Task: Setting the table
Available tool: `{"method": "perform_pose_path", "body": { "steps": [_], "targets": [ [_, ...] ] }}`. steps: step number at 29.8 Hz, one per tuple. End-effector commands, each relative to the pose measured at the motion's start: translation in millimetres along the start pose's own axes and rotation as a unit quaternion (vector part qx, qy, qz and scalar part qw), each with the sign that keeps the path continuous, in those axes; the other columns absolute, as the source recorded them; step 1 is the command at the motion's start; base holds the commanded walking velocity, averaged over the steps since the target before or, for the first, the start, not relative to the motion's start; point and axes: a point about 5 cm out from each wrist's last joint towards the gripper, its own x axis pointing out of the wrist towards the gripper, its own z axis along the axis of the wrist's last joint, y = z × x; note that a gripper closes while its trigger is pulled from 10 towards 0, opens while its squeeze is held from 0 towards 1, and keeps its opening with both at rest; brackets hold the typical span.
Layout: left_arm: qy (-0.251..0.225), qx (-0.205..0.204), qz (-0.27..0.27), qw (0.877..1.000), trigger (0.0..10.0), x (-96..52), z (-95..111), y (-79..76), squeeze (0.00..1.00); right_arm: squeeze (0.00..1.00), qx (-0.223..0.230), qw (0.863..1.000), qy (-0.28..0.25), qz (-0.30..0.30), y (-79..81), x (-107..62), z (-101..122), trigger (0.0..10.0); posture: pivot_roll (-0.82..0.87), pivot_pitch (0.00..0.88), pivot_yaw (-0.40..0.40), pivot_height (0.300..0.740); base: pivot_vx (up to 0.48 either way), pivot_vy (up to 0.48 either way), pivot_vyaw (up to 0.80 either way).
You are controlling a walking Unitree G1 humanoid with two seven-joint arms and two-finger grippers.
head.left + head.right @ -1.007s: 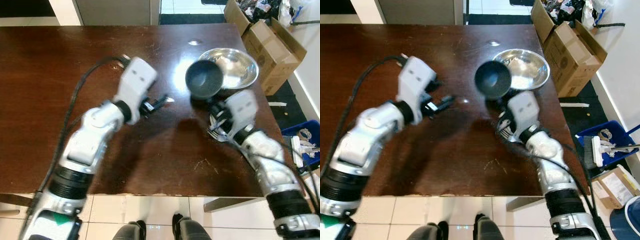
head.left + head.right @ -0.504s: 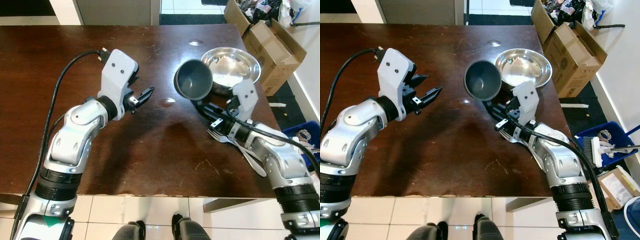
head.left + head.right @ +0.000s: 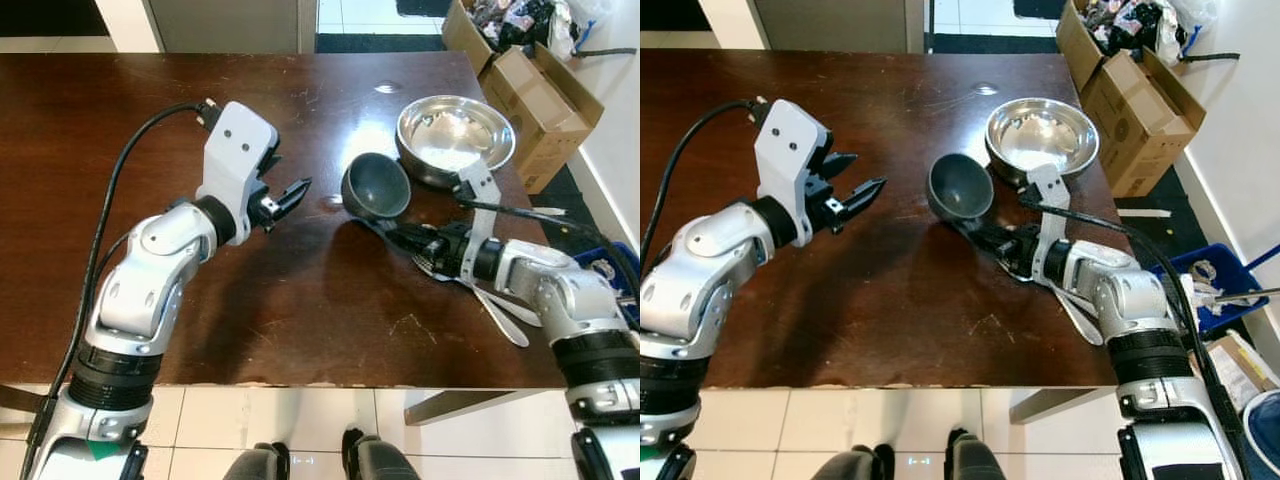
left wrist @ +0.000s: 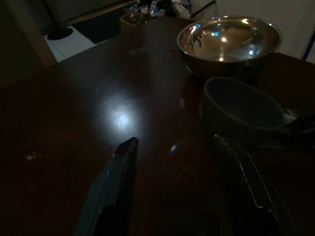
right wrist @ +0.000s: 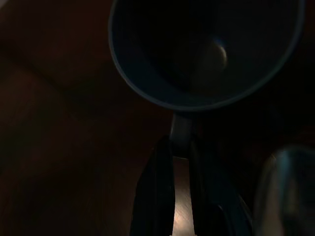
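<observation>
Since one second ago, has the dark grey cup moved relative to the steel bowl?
Yes. The dark grey cup, held by the right gripper, has shifted to the robot's left, away from the steel bowl, which it overlapped earlier, and down toward the table.

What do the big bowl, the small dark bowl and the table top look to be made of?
Big bowl: polished metal, probably stainless steel, with mirror-like reflections. Small dark bowl, held by its handle by the right gripper: matte dark grey, likely plastic or glazed ceramic; it gives little shine. Table: dark brown wood or veneer, glossy, with glare and fine scratches.
</observation>
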Motion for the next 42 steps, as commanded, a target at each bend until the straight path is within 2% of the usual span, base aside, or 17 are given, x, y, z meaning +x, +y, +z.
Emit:
{"method": "perform_pose_path", "body": {
  "steps": [1, 2, 3, 6, 20, 21, 22, 23, 28, 34, 35, 42],
  "targets": [
    [0.007, -0.002, -0.007, 1.000, 10.0, -2.2, -3.4, -5.2, 0.00, 0.00, -0.009, 1.000, 0.015, -0.012, -5.9, -2.6, -1.8, 10.0, -0.09, 0.128, 0.039, 0.740, 0.000, 0.000, 0.00],
    [0.008, -0.003, -0.007, 1.000, 10.0, -2.4, -3.5, -5.7, 0.00, 0.00, -0.022, 0.999, 0.020, -0.023, -9.1, -2.9, -2.6, 10.0, -0.08, 0.128, 0.040, 0.740, 0.000, 0.000, 0.00],
    [0.008, -0.003, -0.008, 1.000, 10.0, -2.3, -3.5, -5.9, 0.00, 0.00, -0.054, 0.997, 0.025, -0.048, -13.6, -2.8, -2.6, 10.0, -0.08, 0.128, 0.041, 0.740, 0.000, 0.000, 0.00],
    [0.009, -0.004, -0.008, 1.000, 10.0, -2.0, -3.4, -6.1, 0.00, 0.00, -0.077, 0.993, 0.030, -0.083, -21.0, -2.6, -1.0, 10.0, -0.08, 0.128, 0.047, 0.740, 0.000, 0.000, 0.00],
    [0.011, -0.005, -0.011, 1.000, 10.0, -2.0, -4.0, -8.5, 0.00, 0.00, -0.072, 0.991, 0.031, -0.105, -36.0, -8.0, 9.4, 10.0, -0.08, 0.127, 0.048, 0.740, 0.000, 0.000, 0.00],
    [0.012, -0.005, -0.010, 1.000, 10.0, -2.4, -4.2, -8.1, 0.00, 0.69, -0.077, 0.991, 0.031, -0.109, -37.1, -7.6, 9.6, 10.0, -0.08, 0.127, 0.048, 0.740, 0.000, 0.000, 0.00],
    [0.012, -0.004, -0.010, 1.000, 10.0, -2.6, -4.3, -7.9, 0.00, 0.69, -0.080, 0.990, 0.030, -0.111, -37.9, -7.3, 9.8, 10.0, -0.08, 0.127, 0.048, 0.740, 0.000, 0.000, 0.00],
    [0.012, -0.004, -0.009, 1.000, 10.0, -2.7, -4.3, -7.5, 0.00, 1.00, -0.082, 0.990, 0.026, -0.110, -38.0, -6.6, 10.7, 10.0, -0.08, 0.128, 0.050, 0.740, 0.000, 0.000, 0.00],
    [0.012, -0.004, -0.010, 1.000, 10.0, -2.1, -4.1, -7.3, 0.00, 1.00, -0.088, 0.990, 0.001, -0.110, -37.4, -5.1, 17.6, 10.0, -0.08, 0.126, 0.053, 0.740, 0.000, 0.000, 0.00],
    [0.011, -0.004, -0.013, 1.000, 10.0, 0.2, -3.9, -8.8, 0.00, 1.00, -0.119, 0.986, -0.046, -0.111, -36.6, -9.9, 36.5, 10.0, -0.09, 0.126, 0.059, 0.740, 0.000, 0.000, 0.00],
    [0.011, -0.005, -0.014, 1.000, 10.0, 0.4, -4.2, -9.2, 0.00, 0.00, -0.125, 0.984, -0.055, -0.113, -36.9, -11.3, 40.2, 10.0, -0.09, 0.129, 0.061, 0.740, 0.000, 0.000, 0.00],
    [0.009, -0.007, -0.018, 1.000, 10.0, 2.4, -3.9, -11.5, 0.00, 0.00, -0.146, 0.975, -0.101, -0.137, -37.0, -22.5, 58.6, 10.0, -0.10, 0.129, 0.059, 0.740, 0.000, 0.000, 0.00]
  ]
}}
